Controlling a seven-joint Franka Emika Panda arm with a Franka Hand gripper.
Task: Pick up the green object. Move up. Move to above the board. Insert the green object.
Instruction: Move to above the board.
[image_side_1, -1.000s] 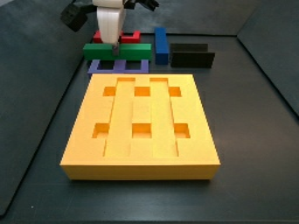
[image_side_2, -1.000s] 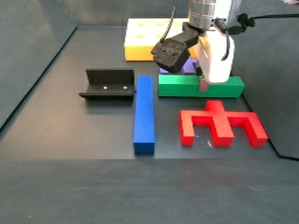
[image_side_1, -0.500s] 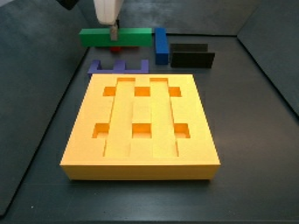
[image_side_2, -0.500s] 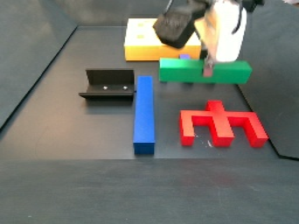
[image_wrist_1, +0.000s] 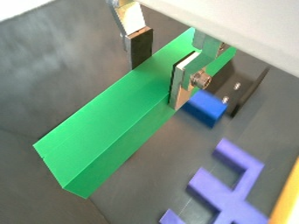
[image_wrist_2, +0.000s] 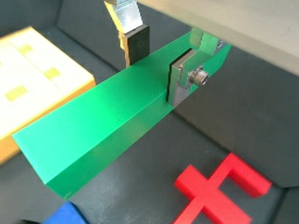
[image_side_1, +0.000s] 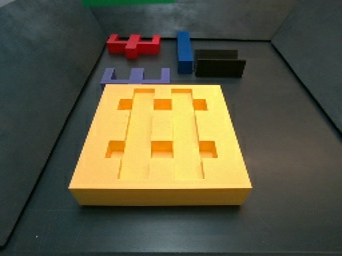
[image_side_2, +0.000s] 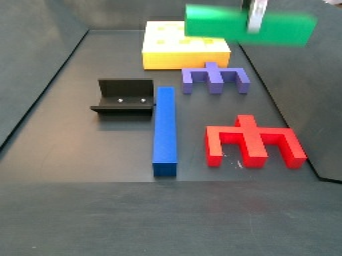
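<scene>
— Looking at both wrist views, I see the gripper (image_wrist_1: 162, 63) clamped across the long matte green rectangular bar (image_wrist_1: 126, 118), one silver finger plate with its dark pad on each long side, near the middle of it.

— Where is that bar relative to the floor?

— Lifted clear. In a side view the green bar (image_side_2: 249, 24) hangs at the top of the frame, blurred, with only a grey sliver of the gripper (image_side_2: 258, 14) showing above it. It sits above the floor past the far end of the large yellow-orange grooved slab (image_side_2: 185, 45), though I cannot tell how high.

— And the slab itself?

— Flat on the dark floor, six darker square recesses showing on the slab (image_side_1: 162, 135) in two rows of three. Just beyond its far edge lies the purple comb-shaped piece (image_side_1: 136, 76), and past that the red comb-shaped piece (image_side_1: 134, 43).

— Anything else nearby?

— A long blue bar (image_side_2: 164, 129) lies flat beside the dark L-shaped fixture (image_side_2: 123, 97). Only a thin strip of green (image_side_1: 127, 3) shows at that view's upper edge.

— Is the grip square?

— From the wrist views (image_wrist_2: 156, 63), the plates sit flush on the bar's sides.
</scene>
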